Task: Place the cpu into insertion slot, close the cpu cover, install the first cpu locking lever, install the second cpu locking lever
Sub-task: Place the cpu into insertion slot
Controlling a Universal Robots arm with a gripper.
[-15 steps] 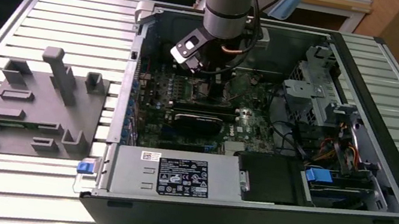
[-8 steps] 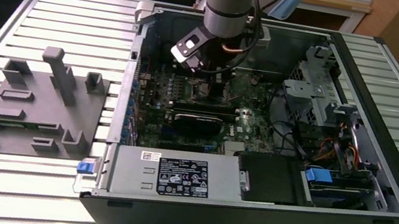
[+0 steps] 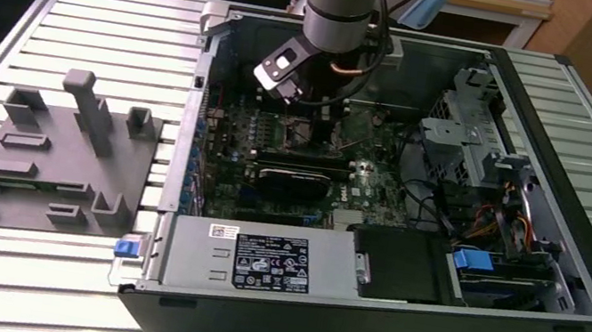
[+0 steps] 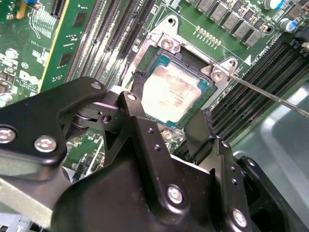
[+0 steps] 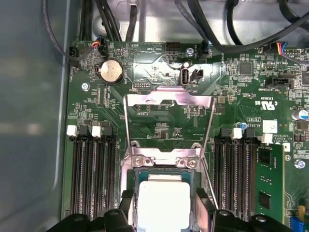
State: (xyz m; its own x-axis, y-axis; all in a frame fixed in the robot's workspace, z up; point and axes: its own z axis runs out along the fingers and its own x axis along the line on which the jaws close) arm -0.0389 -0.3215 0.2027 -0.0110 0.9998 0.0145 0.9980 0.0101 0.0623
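The cpu sits flat in the insertion slot, squarely between the jaws of the gripper, which flank two opposite edges. Gripping or let go? It cannot be told. The cpu cover stands swung open past the slot's hinge edge.

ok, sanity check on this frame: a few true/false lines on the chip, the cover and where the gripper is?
1. The chip lies inside the socket. True.
2. The cover is closed down over the chip. False: it is flipped up, and the green board shows through its window.
3. The gripper hangs outside the computer case. False: it is inside the case, right above the socket.
4. A coin battery sits on the board beyond the raised cover. True.
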